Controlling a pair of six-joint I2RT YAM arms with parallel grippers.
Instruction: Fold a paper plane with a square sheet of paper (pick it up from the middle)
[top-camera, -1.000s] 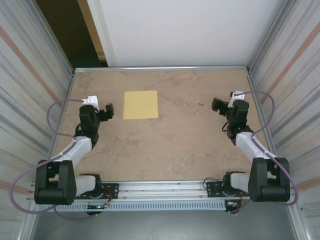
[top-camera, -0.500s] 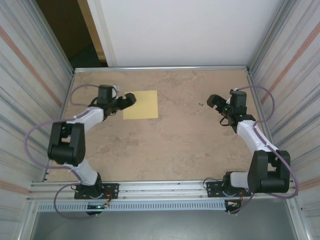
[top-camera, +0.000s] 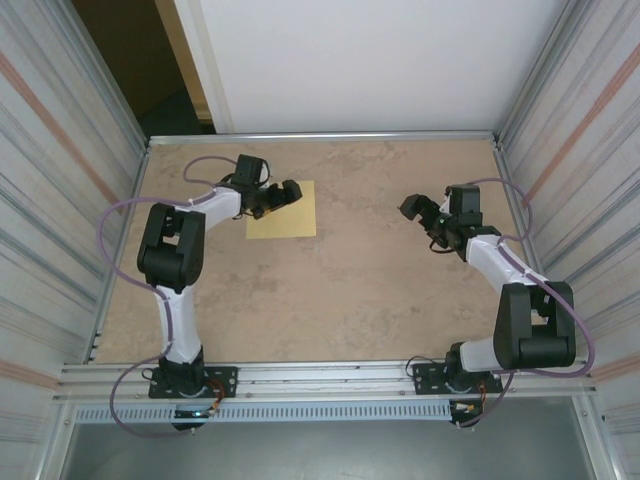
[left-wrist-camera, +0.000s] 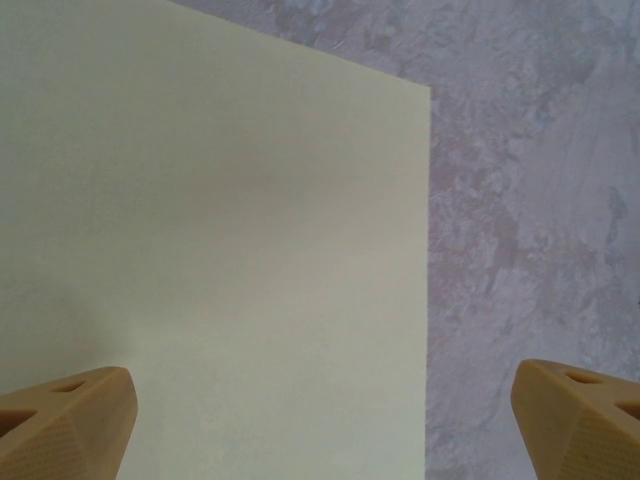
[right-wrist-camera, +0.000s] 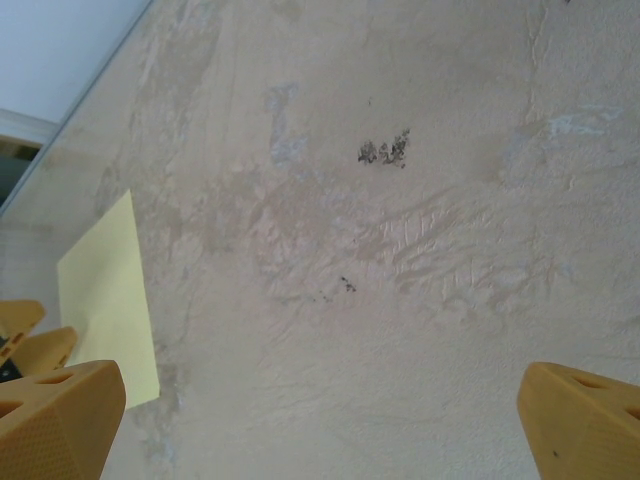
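Table (top-camera: 330, 300): open middle, walled sides.
Paper (top-camera: 292, 226): flat, far left, right edge free.
Left gripper (left-wrist-camera: 322, 400): wide, over paper.
Right gripper (right-wrist-camera: 322, 400): wide, far right.

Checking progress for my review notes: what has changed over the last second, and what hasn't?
The left tool swung from the left side of the table out over the yellow paper, jaws open. The right tool eased slightly left toward the middle, also open. Nothing was gripped or released. The paper stayed flat in the same spot.
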